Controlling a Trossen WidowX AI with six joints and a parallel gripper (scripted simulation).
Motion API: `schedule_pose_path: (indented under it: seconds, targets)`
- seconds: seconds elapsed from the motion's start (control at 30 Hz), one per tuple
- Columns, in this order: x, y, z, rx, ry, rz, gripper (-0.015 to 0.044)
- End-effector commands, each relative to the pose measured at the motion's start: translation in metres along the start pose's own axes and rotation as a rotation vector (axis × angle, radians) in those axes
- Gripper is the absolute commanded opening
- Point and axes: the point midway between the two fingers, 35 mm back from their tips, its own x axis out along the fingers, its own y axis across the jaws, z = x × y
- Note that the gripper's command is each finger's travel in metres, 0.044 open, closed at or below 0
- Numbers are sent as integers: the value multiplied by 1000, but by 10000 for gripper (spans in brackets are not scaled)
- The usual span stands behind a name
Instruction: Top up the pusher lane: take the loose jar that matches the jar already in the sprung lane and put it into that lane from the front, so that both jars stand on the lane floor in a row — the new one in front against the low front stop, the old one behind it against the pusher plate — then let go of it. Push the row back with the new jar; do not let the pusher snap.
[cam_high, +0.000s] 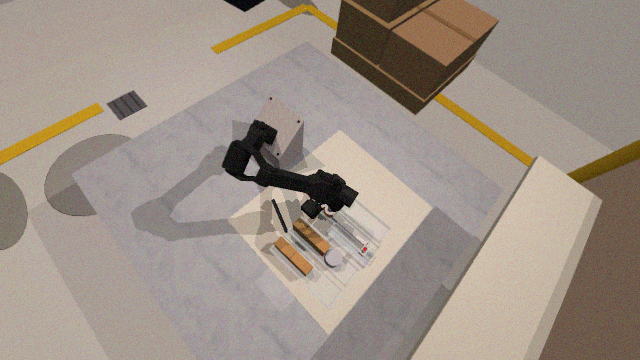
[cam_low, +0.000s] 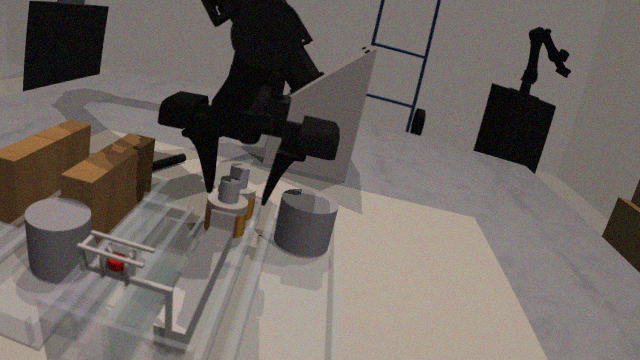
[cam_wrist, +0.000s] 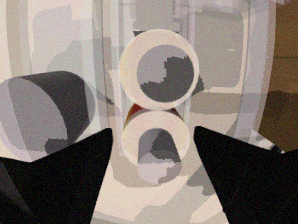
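The two matching jars (cam_low: 231, 200) are standing upright in the sprung lane (cam_low: 200, 280), one directly behind the other, amber bodies under pale caps, so their long axes are running vertically and the row itself is lining up along the lane. In the wrist view you are looking straight down on them: the near cap (cam_wrist: 154, 141) is sitting just ahead of the far cap (cam_wrist: 158, 70), the two nearly touching.

Your gripper (cam_low: 235, 197) is hanging directly above that row, and its fingers (cam_low: 210, 165) are spreading apart, one on each side of the jars across the lane's width, clamping nothing now. So the jar is lying straight below the hand, and the way out, as I judge it, is upward along the jar's own axis.

To the right, a grey cylinder (cam_low: 305, 222) is standing just beside the lane. Farther along, the pusher frame with its red mark (cam_low: 116, 262) is sitting well apart from the jars; I cannot tell whether the rear jar is touching a plate.
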Motion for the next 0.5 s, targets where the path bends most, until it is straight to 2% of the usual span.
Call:
schedule_pose_path:
  seconds: [0.0, 0.47]
  targets:
    - [-9, 0, 1, 4, -3, 0, 299]
    - [-19, 1, -20, 3, -2, 0, 299]
